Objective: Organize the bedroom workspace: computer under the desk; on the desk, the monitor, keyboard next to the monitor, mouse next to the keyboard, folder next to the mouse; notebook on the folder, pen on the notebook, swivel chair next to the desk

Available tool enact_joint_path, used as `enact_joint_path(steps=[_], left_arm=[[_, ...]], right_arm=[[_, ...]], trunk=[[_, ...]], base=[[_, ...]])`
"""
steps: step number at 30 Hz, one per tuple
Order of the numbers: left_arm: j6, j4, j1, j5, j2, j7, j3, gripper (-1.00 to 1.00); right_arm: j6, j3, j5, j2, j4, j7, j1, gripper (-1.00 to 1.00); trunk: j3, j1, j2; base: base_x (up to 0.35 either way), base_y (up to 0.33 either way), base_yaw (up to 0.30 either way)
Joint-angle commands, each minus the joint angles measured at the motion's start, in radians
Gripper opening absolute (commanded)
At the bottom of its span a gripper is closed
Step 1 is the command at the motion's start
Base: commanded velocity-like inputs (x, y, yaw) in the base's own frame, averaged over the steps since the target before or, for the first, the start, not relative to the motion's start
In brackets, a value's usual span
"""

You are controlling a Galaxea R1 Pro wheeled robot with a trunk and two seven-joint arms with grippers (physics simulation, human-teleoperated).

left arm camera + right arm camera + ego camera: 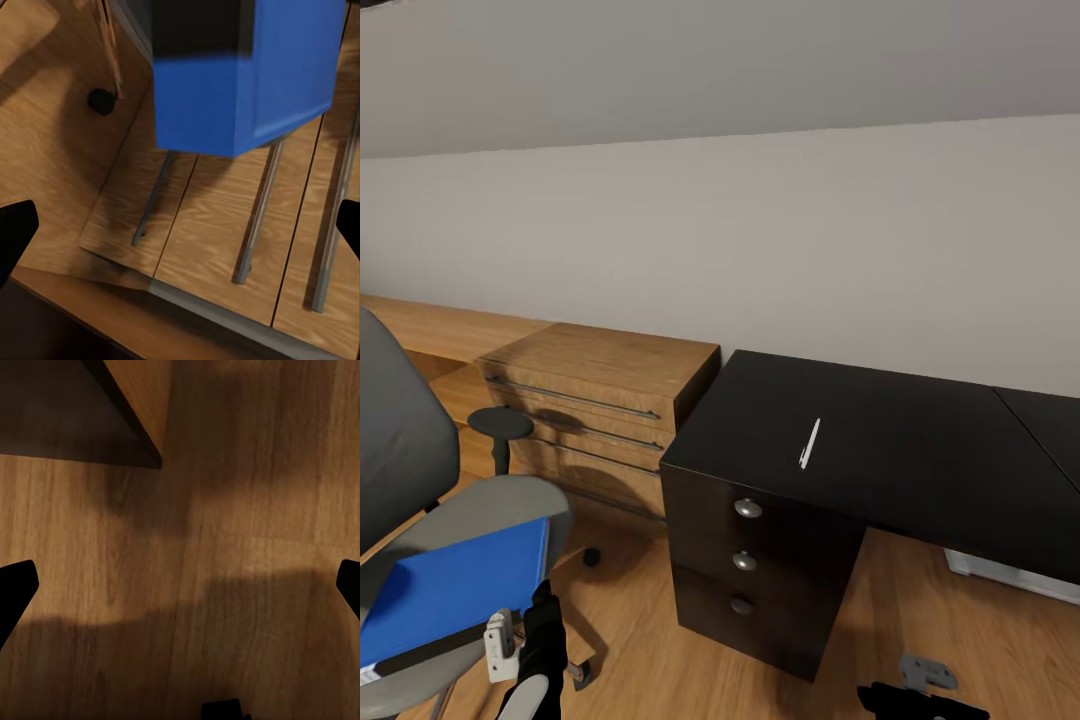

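Showing in head view: blue folder (450,590) flat on swivel chair (420,500) seat at lower left; pen (810,444) alone on black surface (900,440), wooden dresser (600,390) beside it. Left wrist view: left claw (180,225) spread wide, empty, folder corner beyond fingertips. Right wrist view: right claw (180,581) spread, empty, over wooden floor (210,607).

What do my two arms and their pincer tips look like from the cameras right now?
In the head view, the left arm's end is glossy black with a small white-grey bracket on its side. The right arm's end is black with a grey metal bracket on top. In both wrist views, the pincer fingertips are plain matte black, rounded, without markings. No cables visible.
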Motion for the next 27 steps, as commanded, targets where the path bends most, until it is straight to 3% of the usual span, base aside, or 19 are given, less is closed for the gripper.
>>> enact_joint_path(steps=[1,23,27], left_arm=[[-0.005,-0.002,0.0,0.001,0.0,0.004,-0.001,1.0],[-0.005,-0.005,0.006,0.002,0.001,0.003,0.004,1.0],[-0.005,-0.003,0.006,0.003,0.001,0.003,0.023,1.0]], right_arm=[[0.0,0.004,-0.01,-0.001,-0.002,-0.01,-0.001,1.0],[0.0,0.004,-0.01,-0.001,-0.002,-0.01,-0.001,1.0],[0.0,0.004,-0.01,-0.001,-0.002,-0.01,-0.001,1.0]], trunk=[[-0.001,0.0,0.0],[-0.001,0.0,0.0],[-0.001,0.0,0.0]], base=[[0.009,0.0,0.0],[0.039,0.0,0.0],[0.019,0.0,0.0]])
